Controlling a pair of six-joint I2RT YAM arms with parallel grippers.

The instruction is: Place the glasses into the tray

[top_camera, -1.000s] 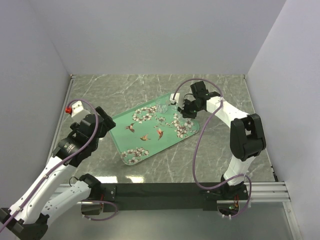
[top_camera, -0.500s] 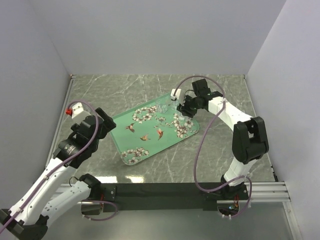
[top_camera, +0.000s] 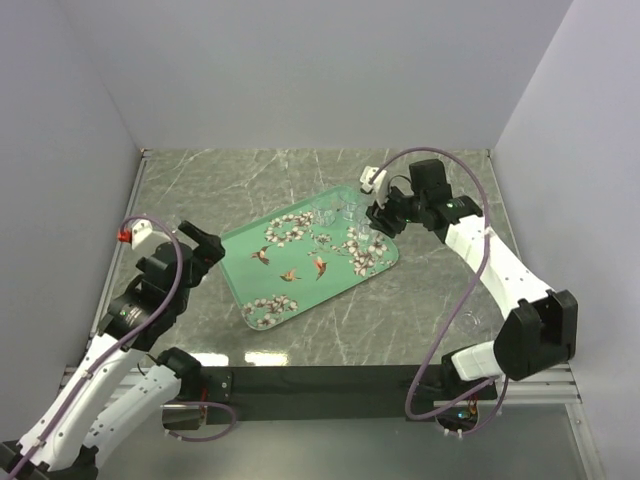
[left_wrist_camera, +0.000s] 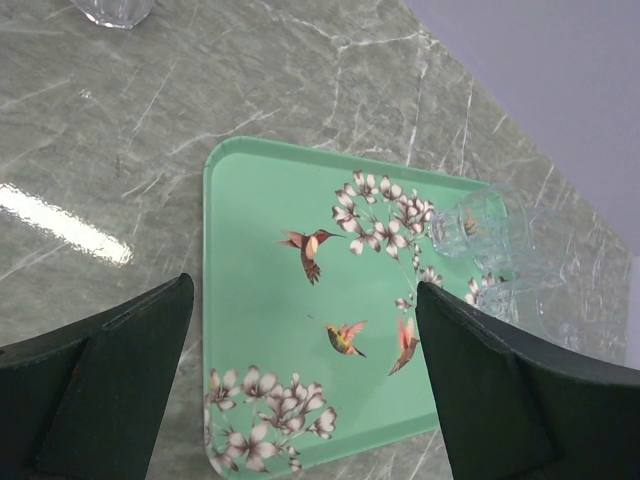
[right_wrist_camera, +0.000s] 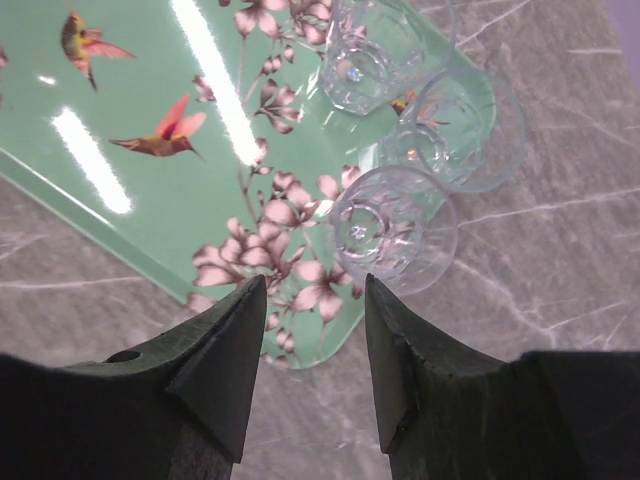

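Three clear faceted glasses (right_wrist_camera: pixel 395 228) clustered at one corner of the mint-green hummingbird-print tray (right_wrist_camera: pixel 150 205); left tool (left_wrist_camera: pixel 302 285) and right tool (right_wrist_camera: pixel 313 283) stood open.

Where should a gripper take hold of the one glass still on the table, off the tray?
By its upper wall, the left gripper coming in at a slant with a finger on each side. The glass is round and sits alone on the table, apart from the tray, so both sides look free. It is cropped and faint, so its upright pose is only likely.
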